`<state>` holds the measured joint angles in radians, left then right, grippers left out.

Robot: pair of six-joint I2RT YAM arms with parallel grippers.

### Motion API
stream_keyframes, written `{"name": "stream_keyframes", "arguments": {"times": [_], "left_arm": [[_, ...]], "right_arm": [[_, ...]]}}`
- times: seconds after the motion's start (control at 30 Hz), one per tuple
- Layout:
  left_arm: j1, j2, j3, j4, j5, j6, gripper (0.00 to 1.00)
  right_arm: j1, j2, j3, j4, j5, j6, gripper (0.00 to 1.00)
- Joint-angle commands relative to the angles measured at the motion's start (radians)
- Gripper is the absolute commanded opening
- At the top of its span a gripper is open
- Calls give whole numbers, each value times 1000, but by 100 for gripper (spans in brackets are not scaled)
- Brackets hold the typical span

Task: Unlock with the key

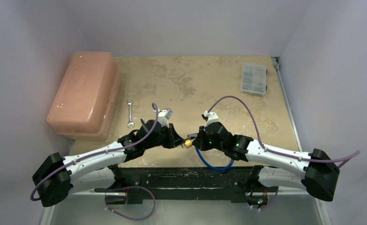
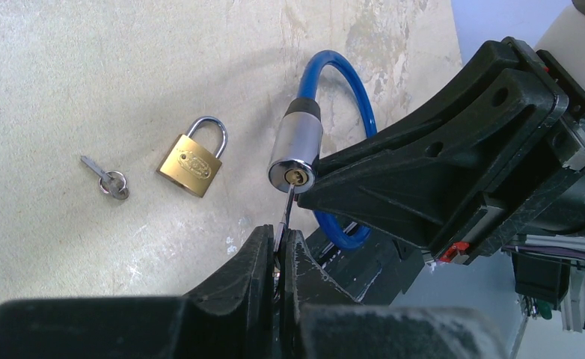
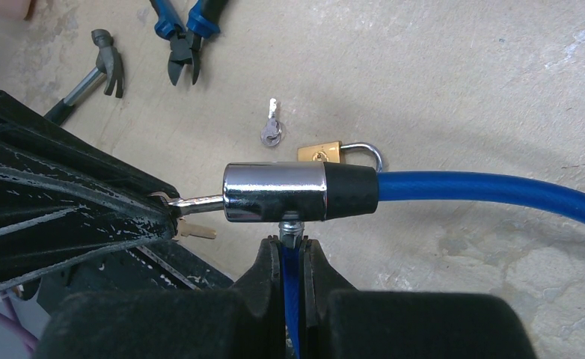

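as left jaws pinch, key [image 3: 198,202] meets lock [image 3: 274,192].

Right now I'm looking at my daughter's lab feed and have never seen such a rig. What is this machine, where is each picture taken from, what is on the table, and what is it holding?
These are two robot arms bolted at the table's near edge. One picture looks down from above and behind them. The other two come from a camera on each wrist. The left end effector is shut on a small key, whose tip is at the keyhole of a blue cable lock. The right end effector is clamped on that lock. On the table lie a brass padlock with a loose key beside it, pliers, a hammer, a wrench, a pink box and a clear organiser case.
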<state>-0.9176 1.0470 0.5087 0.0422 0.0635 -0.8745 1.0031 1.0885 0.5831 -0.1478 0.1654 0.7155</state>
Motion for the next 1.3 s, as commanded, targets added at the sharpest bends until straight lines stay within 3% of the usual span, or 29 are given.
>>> {"name": "stream_keyframes", "arguments": {"times": [0.0,1.27], "left_arm": [[-3,-10,43,27,-8,9,0],[-4,1,50,28,-13,17,0]], "right_arm": [[3,-7,7,40,3,19,0],[4,-7,22,36,-3,16,0]]}}
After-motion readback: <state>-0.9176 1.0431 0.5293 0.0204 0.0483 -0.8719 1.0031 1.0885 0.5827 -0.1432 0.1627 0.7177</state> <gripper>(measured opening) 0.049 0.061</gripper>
